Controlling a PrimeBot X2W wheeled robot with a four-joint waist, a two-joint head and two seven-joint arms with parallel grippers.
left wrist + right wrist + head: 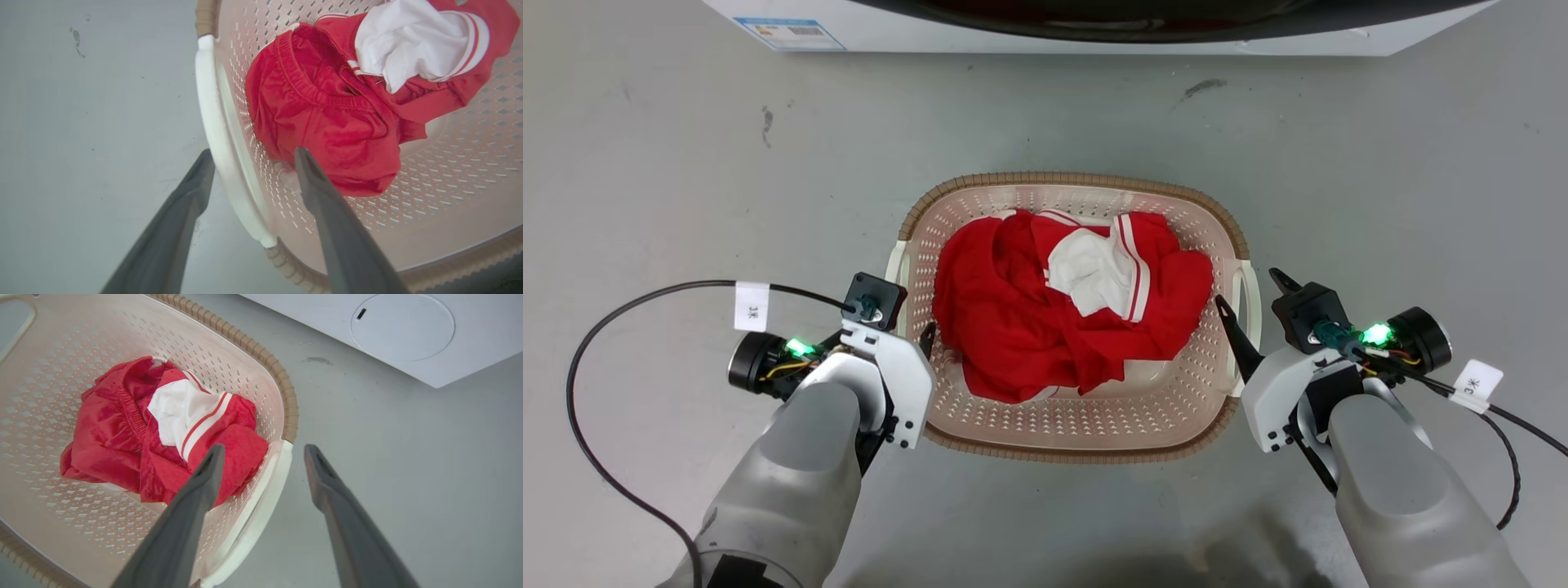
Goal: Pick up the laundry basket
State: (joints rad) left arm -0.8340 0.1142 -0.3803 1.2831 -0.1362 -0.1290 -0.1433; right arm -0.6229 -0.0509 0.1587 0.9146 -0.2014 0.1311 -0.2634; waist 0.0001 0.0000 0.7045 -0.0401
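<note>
Floor (686, 163) is plain grey, with the white washer (915, 34) along the far edge. The laundry basket (1078, 178) sits on the floor well short of the washer, pretty much dead centre between the two arms. Its long axis runs left to right, so each short end faces one arm and neither arm looks nearer than the other. There's a heap of red and white clothes (1029, 327) inside.

The bit that matters imo is the white handles. The left handle (216, 134) runs between the spread fingers of the left gripper (253, 152), one finger outside the basket and one inside by the clothes. It's the same deal at the right handle (261, 506) with the right gripper (264, 447). Both are wide open and gripping nothing yet, and I can't tell if any finger actually touches plastic.

My guess is the next step is closing both on the handles and lifting evenly so the load doesn't tip.
</note>
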